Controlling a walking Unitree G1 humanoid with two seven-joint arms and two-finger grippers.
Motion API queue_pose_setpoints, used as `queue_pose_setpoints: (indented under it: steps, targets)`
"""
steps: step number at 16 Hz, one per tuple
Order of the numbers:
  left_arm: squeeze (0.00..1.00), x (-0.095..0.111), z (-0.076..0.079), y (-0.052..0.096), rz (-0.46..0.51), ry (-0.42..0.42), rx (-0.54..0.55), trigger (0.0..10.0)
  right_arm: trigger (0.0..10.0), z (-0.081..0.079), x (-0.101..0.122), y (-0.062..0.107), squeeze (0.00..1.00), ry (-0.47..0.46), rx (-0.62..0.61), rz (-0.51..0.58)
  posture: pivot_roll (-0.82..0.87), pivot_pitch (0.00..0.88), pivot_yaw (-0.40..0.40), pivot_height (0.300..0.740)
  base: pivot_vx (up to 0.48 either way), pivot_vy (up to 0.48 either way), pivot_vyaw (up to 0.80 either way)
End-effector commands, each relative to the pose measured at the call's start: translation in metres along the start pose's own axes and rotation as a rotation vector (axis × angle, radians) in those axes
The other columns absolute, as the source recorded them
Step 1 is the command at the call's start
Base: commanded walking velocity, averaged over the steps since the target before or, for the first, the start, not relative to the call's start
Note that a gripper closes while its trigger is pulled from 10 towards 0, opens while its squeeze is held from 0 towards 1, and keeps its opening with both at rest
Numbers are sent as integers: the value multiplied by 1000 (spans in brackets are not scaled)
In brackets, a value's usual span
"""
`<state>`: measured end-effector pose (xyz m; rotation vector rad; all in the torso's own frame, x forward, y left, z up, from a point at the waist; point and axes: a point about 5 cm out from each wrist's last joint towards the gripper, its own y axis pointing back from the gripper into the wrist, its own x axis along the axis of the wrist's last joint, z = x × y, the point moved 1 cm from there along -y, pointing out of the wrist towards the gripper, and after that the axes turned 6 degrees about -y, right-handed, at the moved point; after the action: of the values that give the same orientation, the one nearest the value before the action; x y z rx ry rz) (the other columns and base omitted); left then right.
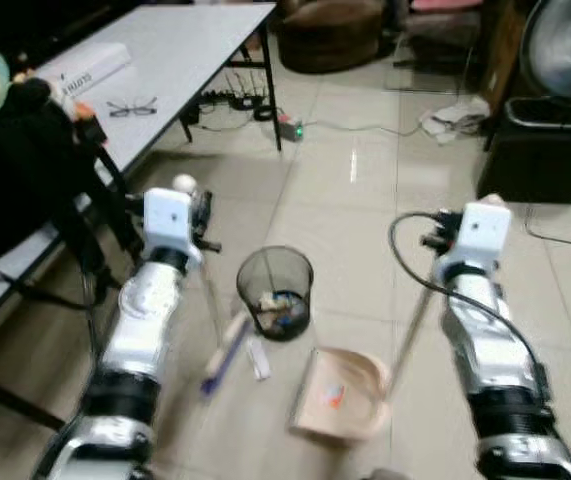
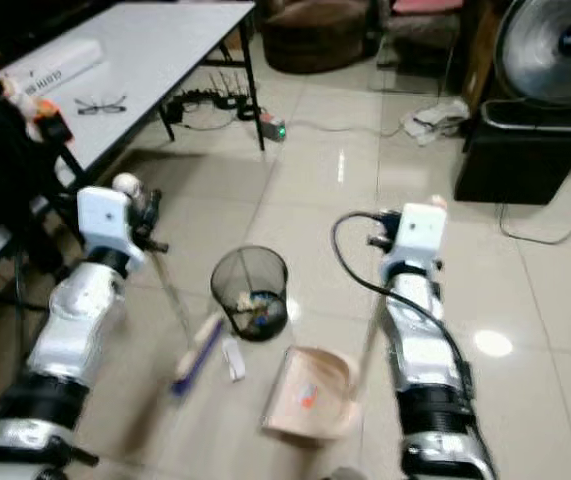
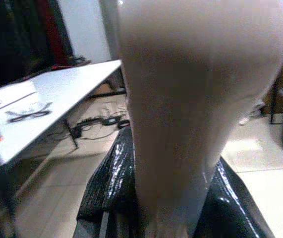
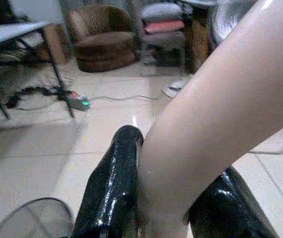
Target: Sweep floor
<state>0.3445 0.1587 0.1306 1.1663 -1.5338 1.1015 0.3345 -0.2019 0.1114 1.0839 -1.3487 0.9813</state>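
The left gripper (image 3: 176,208) is clamped on the pale handle of the broom (image 1: 227,350); the left wrist view shows a black finger (image 3: 106,188) pressed against each side of the shaft. The right gripper (image 4: 156,213) is closed the same way on the handle of the dustpan (image 1: 343,392), its fingers (image 4: 112,188) hugging the cream shaft.

From the left gripper the broom's long axis slants down and to the right, so its purple-and-white head rests on the tile floor (image 1: 365,200) just near and left of the wire wastebasket (image 1: 275,290). A small white scrap (image 1: 258,357) lies on the tiles right beside the broom head, between it and the dustpan. The dustpan sits on the floor to the right of the broom head and nearer than the basket, a bit of orange litter already in it; its handle rises up and right to the right gripper.

As I judge it, the coming stroke runs left to right: the broom head must push the scrap the short way toward the pan's mouth, and the left arm is the one placed to do it
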Motion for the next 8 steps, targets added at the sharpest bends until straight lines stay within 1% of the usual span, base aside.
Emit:
queue_pose_setpoints:
  steps: [1,5,8]
  targets:
    - [0,11,-12,-2,45,-24,31,10000,10000,-7,11,-2,0,6,18,53,3,11,102,740,405,0,0]
    - [0,8,-16,1,40,-31,34,10000,10000,-7,10,-2,0,11,19,54,4,24,103,740,377,0,0]
    - [0,-2,-23,10,2,-60,51,10000,10000,-8,6,0,0,19,33,59,7,61,97,740,0,0,0]
